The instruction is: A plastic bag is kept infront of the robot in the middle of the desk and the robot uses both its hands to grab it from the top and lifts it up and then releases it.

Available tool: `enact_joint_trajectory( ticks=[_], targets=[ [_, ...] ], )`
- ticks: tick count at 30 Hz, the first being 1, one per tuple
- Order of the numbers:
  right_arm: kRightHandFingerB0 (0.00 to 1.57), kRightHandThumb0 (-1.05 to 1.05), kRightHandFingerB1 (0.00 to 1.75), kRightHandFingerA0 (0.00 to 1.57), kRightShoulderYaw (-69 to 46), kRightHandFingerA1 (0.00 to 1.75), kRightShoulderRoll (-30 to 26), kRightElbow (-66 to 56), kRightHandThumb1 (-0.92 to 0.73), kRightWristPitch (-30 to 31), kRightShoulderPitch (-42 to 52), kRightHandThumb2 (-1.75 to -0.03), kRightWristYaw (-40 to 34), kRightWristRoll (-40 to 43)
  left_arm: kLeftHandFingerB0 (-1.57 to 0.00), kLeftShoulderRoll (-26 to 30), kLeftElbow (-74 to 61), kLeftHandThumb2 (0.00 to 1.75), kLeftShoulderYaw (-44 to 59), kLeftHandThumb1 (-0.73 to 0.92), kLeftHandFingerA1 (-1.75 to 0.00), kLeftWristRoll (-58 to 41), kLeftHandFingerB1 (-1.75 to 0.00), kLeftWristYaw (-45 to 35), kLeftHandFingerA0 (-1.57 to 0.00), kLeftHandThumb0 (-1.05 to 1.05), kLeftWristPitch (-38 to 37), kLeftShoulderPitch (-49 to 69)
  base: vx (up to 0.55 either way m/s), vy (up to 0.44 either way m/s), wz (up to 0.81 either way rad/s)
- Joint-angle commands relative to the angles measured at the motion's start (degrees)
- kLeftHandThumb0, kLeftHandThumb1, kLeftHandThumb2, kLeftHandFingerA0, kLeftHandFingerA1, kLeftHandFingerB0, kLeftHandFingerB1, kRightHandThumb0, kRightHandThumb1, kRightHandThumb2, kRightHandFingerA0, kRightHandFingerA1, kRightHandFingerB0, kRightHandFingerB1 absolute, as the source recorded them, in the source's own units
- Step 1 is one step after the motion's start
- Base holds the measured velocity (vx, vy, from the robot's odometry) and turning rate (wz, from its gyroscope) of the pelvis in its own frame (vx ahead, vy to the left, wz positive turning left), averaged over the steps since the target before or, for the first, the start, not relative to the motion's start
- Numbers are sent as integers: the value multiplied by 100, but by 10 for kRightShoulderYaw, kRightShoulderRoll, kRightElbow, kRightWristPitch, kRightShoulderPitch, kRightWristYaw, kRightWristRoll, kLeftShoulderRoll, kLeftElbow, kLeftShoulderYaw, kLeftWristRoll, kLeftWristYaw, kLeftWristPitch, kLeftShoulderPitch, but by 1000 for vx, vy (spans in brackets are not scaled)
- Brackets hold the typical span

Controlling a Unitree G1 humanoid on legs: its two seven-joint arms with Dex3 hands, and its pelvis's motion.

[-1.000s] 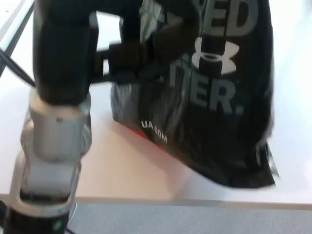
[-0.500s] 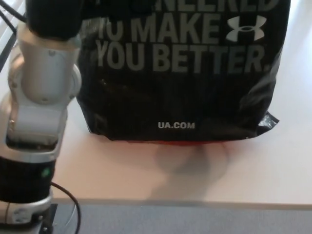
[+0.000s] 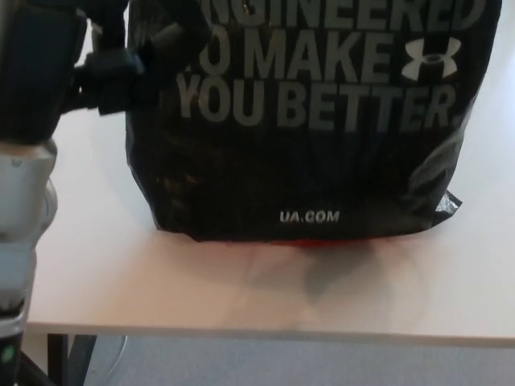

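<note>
A large black plastic bag (image 3: 314, 153) fills most of the head view, standing in the middle of a pale desk (image 3: 241, 297). Grey-white lettering runs across its front, reading in part "TO MAKE YOU BETTER", with a crossed logo at the upper right and "UA.COM" in small type near the bottom. The top of the bag is cut off by the upper edge of the picture. A thin strip of red shows beneath the bag's lower edge, and a soft shadow lies on the desk just in front of it. The bag's lower right corner is crumpled into a small point.

The robot's left arm comes in from the picture's left: a silver-grey forearm low down, then a black section higher up. The left hand (image 3: 121, 68) is black and sits at the bag's upper left edge, touching or overlapping the bag's side. Because the hand is dark against the dark bag, it cannot be told whether its fingers are spread, closed or gripping the plastic.

The right hand does not show anywhere in the picture.

The near edge of the desk crosses the bottom of the picture, with grey floor (image 3: 322, 366) below it.
</note>
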Motion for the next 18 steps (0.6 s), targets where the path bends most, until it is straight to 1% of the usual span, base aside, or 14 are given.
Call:
enact_joint_trajectory(
  ticks=[1,2,3,5,6,7,8,10,11,14,15,16,17,18],
  targets=[
    [72,-70,46,96,-105,71,-69,-328,-71,8,308,-62,18,-16,-94,36,-61,86,64,52,-141,-21,-125,-27,-118,-34,11,112,0,0,0],
    [72,-69,46,91,-120,79,-71,-355,-73,12,342,-62,18,-21,-91,39,-66,85,70,53,-143,-31,-126,-31,-117,-33,8,123,0,0,0],
    [73,-63,47,86,-138,64,-75,-370,-73,-1,374,-62,22,-16,-87,40,-73,85,77,54,-144,-39,-125,-33,-118,-32,7,134,0,0,0],
    [73,-45,52,94,-183,66,-80,-374,-69,-44,430,-60,43,25,-97,26,-81,85,86,46,-140,-50,-125,-22,-123,-25,0,152,0,0,0],
    [73,-45,52,94,-204,66,-79,-371,-69,-63,451,-60,61,59,-97,14,-84,85,89,46,-140,-59,-125,-13,-123,-25,-5,159,0,0,0],
    [76,-37,55,98,-220,67,-77,-362,-68,-81,466,-60,79,87,-73,8,-81,57,93,66,-175,-58,-165,-4,-90,-22,-19,168,0,0,0],
    [76,-35,54,100,-246,64,-79,-345,-67,-108,497,-61,105,121,-99,2,-77,86,105,46,-141,-52,-126,12,-125,-27,-51,190,0,0,0],
    [78,-34,57,100,-274,69,-84,-321,-65,-143,538,-59,129,143,-95,-8,-84,85,123,46,-142,-55,-125,20,-126,-29,-83,242,0,0,0],
    [79,-36,55,98,-300,75,-85,-317,-64,-136,576,-59,144,153,-61,-13,-88,56,139,66,-175,-59,-169,22,-90,-23,-108,285,0,0,0],
    [77,-36,54,98,-325,77,-92,-299,-65,-158,614,-58,143,142,-67,-20,-85,57,159,63,-174,-69,-159,25,-87,-23,-134,328,0,0,0],
    [76,-31,54,93,-343,79,-99,-271,-63,-171,633,-59,137,133,-66,-28,-73,56,173,63,-174,-75,-159,31,-87,-18,-158,357,0,0,0],
    [76,-31,54,93,-356,79,-97,-264,-63,-163,649,-59,133,129,-66,-28,-57,56,183,63,-174,-83,-159,32,-87,-18,-184,373,0,0,0],
    [77,-37,52,94,-365,77,-104,-261,-64,-127,658,-59,132,119,-60,-31,-44,56,193,64,-175,-84,-166,35,-85,-16,-201,391,0,0,0],
    [77,-33,55,97,-369,84,-104,-233,-61,-144,656,-59,134,127,-59,-33,-43,56,199,63,-175,-81,-168,36,-84,-16,-200,401,0,0,0]
  ],
)
